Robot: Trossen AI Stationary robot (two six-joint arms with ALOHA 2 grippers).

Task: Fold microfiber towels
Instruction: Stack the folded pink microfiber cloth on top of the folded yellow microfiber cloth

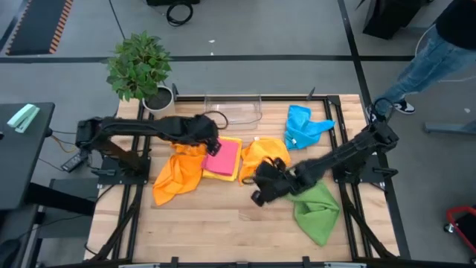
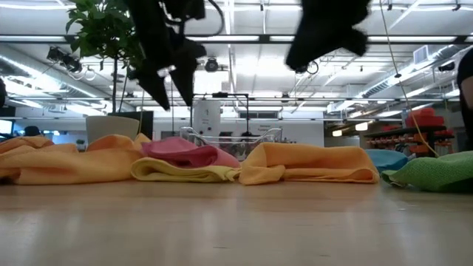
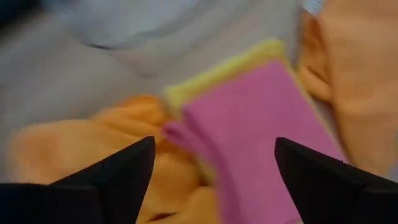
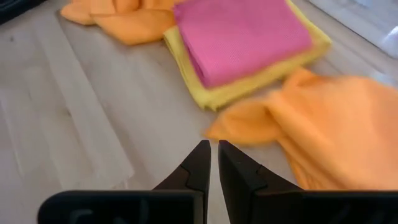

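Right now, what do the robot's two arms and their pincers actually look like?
Both arms are dark, nearly black, built of jointed segments. A thin black cable loops beside the left arm. The right arm looks the same. The left pincer ends in two dark, wedge-shaped fingers; the right pincer has two slim, pointed black fingers on a black crossbar. No markings show.

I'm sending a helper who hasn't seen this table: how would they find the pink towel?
Start at the potted green plant by the wooden table's far left corner. Just nearer lies the folded pink microfiber towel, stacked on a folded yellow towel; orange towels flank it, and it's the only pink one.
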